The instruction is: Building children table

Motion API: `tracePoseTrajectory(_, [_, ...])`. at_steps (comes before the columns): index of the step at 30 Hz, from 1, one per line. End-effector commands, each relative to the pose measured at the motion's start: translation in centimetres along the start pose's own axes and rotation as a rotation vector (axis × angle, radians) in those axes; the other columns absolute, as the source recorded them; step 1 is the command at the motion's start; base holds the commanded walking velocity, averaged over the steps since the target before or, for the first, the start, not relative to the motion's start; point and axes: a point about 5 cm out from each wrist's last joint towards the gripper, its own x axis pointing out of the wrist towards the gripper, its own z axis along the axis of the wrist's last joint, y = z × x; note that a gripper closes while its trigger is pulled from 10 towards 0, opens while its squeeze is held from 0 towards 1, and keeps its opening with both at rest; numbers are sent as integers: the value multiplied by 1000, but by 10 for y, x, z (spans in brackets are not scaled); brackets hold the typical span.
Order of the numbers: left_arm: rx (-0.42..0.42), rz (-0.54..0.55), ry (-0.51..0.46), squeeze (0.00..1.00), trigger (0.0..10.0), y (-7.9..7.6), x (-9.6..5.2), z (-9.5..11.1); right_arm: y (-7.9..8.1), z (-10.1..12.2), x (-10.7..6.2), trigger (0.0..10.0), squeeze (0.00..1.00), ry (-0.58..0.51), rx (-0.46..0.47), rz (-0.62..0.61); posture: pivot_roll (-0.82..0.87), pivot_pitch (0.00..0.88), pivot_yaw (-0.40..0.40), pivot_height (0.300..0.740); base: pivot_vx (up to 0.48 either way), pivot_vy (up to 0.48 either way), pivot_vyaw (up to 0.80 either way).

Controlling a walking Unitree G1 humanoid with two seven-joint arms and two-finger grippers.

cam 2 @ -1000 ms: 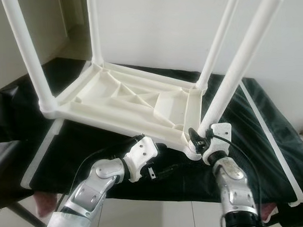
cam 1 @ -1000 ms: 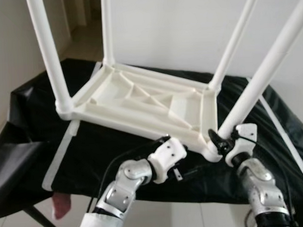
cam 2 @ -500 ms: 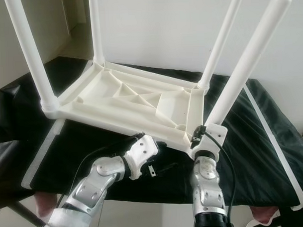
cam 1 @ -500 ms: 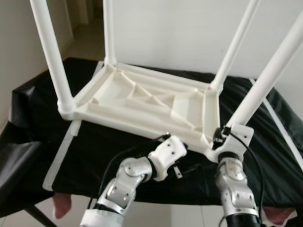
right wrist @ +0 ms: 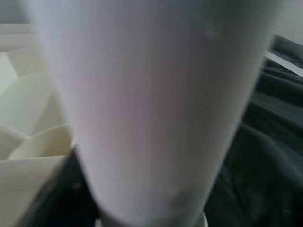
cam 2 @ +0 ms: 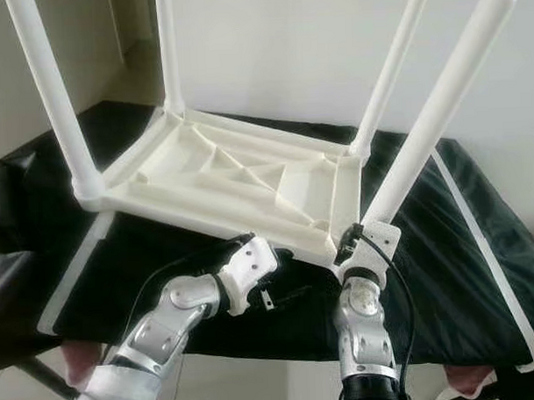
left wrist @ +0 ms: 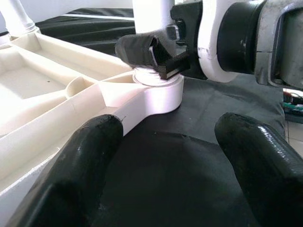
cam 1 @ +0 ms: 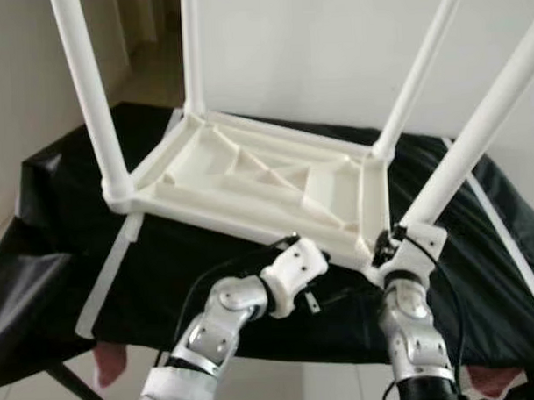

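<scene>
White plastic table top, upside down on black cloth, four legs pointing up. Right gripper open around near-right leg at its base, just above corner socket. Left gripper released, fingers spread wide; table top edge touching one finger, black cloth between both, socket just beyond fingertips.

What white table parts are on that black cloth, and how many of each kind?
Table legs: 4 (near right, near left, far left, far right)
Tabletop, upside down: 1
Total: 5 white parts

The right gripper is open around the near right leg at its base; the left gripper hovers open by that corner.
</scene>
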Motion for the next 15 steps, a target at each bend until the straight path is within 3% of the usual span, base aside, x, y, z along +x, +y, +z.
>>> tracePoseTrajectory(1, [-7,34,-19,0,10000,3,4,3,-4,-5,-3,10000,1000,8,1,-5,39,0,-94,740,0,0,0])
tracePoseTrajectory(11, [-6,37,-27,0,10000,3,4,3,-10,3,4,10000,1000,-30,5,120,41,0,-94,740,0,0,0])
tracePoseTrajectory(12, [-6,36,-29,0,10000,3,5,4,-12,2,5,10000,0,-27,-5,181,42,0,-93,740,0,0,0])
tracePoseTrajectory(15, [-4,33,-28,0,10000,3,5,4,-14,2,5,10000,0,-21,-8,243,45,0,-90,740,0,0,0])
